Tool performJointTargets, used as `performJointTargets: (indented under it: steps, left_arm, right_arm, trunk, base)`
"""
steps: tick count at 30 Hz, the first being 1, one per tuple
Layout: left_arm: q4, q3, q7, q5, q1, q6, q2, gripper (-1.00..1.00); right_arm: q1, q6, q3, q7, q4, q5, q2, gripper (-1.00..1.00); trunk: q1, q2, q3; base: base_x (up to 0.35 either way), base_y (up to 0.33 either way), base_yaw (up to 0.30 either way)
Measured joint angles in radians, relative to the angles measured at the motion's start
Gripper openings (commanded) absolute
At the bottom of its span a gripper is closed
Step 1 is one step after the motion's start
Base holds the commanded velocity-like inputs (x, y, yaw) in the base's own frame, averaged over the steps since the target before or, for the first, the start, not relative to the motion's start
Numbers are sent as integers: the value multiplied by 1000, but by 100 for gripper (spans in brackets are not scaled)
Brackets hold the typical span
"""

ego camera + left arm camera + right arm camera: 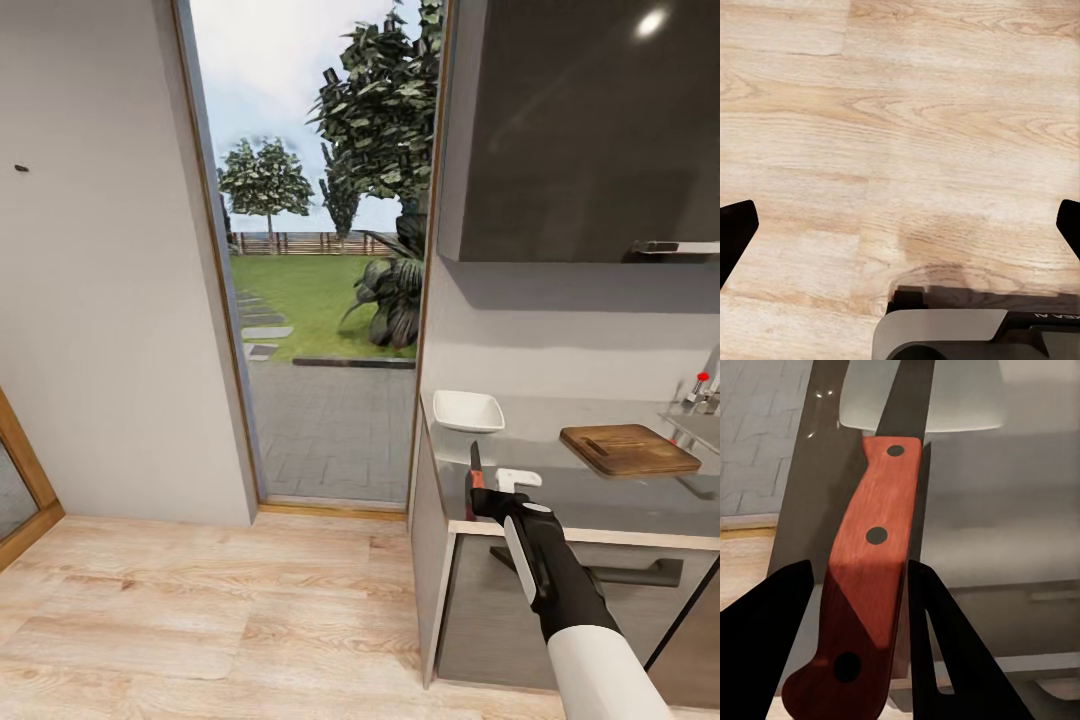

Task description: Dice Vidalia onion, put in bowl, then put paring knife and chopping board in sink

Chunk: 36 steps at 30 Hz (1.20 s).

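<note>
Here, the right gripper [487,490] clamps the paring knife [474,470] by its stiff red handle, blade upright, above the countertop [560,480]; left gripper [900,225] open.

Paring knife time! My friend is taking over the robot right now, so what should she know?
Right gripper: jaws shut on the paring knife, held over the countertop edge.
Left gripper: jaws open, empty, over the wood floor.
Chopping board lies on the countertop, nothing on it; bowl sits beside it, looks empty. The sink is barely visible at the right.
Done: knife picked up. Left: fetch the onion, dice, fill the bowl, sink the knife and board.
</note>
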<state>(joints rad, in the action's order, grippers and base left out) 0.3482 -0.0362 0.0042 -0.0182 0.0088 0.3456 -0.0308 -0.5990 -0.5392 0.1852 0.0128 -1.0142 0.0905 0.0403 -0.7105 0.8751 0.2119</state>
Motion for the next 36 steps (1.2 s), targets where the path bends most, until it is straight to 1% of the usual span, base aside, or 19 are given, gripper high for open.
performJointTargets:
  steps: [8,14,24,25,36]
  left_arm:
    - [0,0,0,0,0,0,0,100]
    - [0,0,0,0,0,0,0,100]
    - [0,0,0,0,0,0,0,100]
    - [0,0,0,0,0,0,0,100]
    - [0,0,0,0,0,0,0,100]
  right_arm:
    - [0,-1,-1,0,0,0,0,-100]
    - [0,-43,-1,0,0,0,0,-100]
    - [0,-49,0,0,0,0,0,-100]
    - [0,-49,0,0,0,0,0,100]
    - [0,-49,0,0,0,-1,0,100]
  trunk:
    - [0,0,0]
    - [0,0,0]
    - [0,0,0]
    - [0,0,0]
    - [0,0,0]
  base:
    - [0,0,0]
    - [0,0,0]
    - [0,0,0]
    - [0,0,0]
    - [0,0,0]
